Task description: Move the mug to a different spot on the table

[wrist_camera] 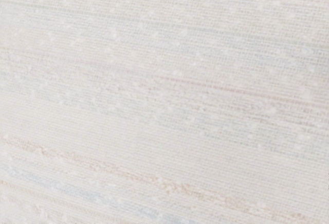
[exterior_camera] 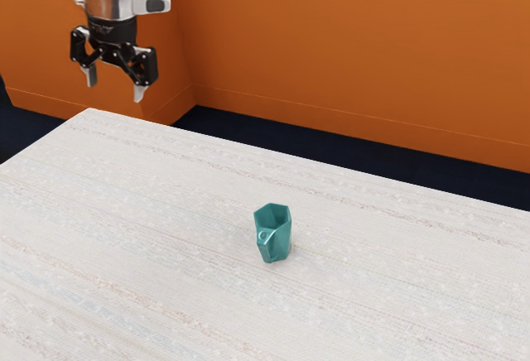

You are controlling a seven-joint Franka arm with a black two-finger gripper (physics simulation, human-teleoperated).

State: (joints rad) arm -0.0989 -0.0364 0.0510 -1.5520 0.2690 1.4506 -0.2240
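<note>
Tabletop (exterior_camera: 166, 212): fingers (exterior_camera: 138, 81) spread wide above, empty.

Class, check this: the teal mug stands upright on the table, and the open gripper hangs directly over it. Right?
Not directly over it. In the exterior view the open gripper hangs high, far toward that view's left of the teal mug, which stands upright on the table.

Mug (exterior_camera: 272, 232) upright on table (exterior_camera: 124, 237), end effector (exterior_camera: 113, 79) high toward exterior view's left

Bright, even light, mug (exterior_camera: 272, 233) barely shadowed
</note>
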